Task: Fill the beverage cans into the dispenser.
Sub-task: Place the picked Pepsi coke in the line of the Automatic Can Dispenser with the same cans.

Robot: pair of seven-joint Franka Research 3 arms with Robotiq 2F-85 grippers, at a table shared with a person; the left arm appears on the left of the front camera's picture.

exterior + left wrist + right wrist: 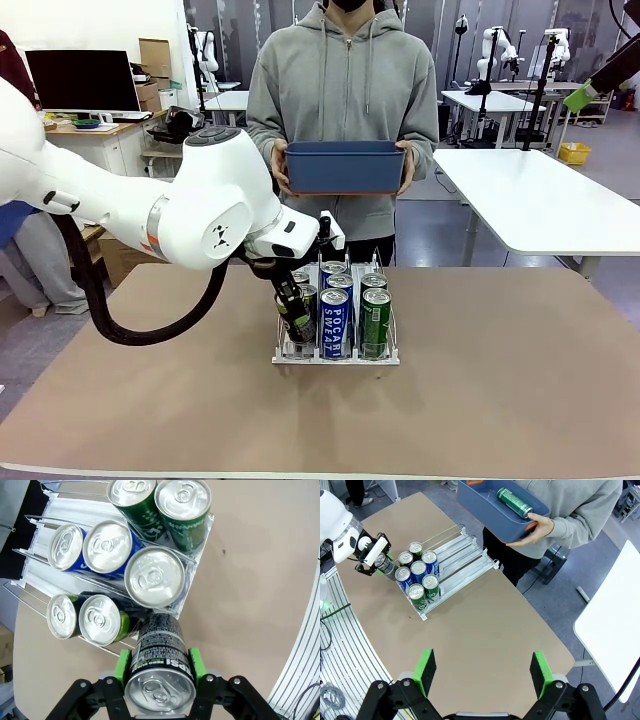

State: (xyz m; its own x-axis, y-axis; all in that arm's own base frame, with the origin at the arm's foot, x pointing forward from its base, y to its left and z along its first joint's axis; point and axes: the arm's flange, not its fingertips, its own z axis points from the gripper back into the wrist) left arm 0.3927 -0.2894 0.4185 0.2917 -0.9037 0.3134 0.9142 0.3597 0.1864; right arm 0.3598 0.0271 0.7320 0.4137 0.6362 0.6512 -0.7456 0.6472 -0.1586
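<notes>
My left gripper (pixel 159 667) is shut on a black beverage can (pixel 159 655), held tilted at the front end of the dispenser's (pixel 337 356) left lane (pixel 296 318). Two black-and-green cans (pixel 100 619) stand behind it in that lane. Blue cans (pixel 335 322) fill the middle lane and green cans (pixel 376 318) stand in the right lane. My right gripper (pixel 483 672) hangs open high above the table, with nothing between its fingers. From there the dispenser (pixel 462 555) and the left gripper (pixel 372 555) show at the upper left.
A person stands at the far side holding a blue bin (pixel 345 167) in both hands. One green can (pixel 515 502) lies in the bin (pixel 485 505). The brown tabletop (pixel 500 380) around the dispenser is bare. A white table (pixel 545 195) stands at the back right.
</notes>
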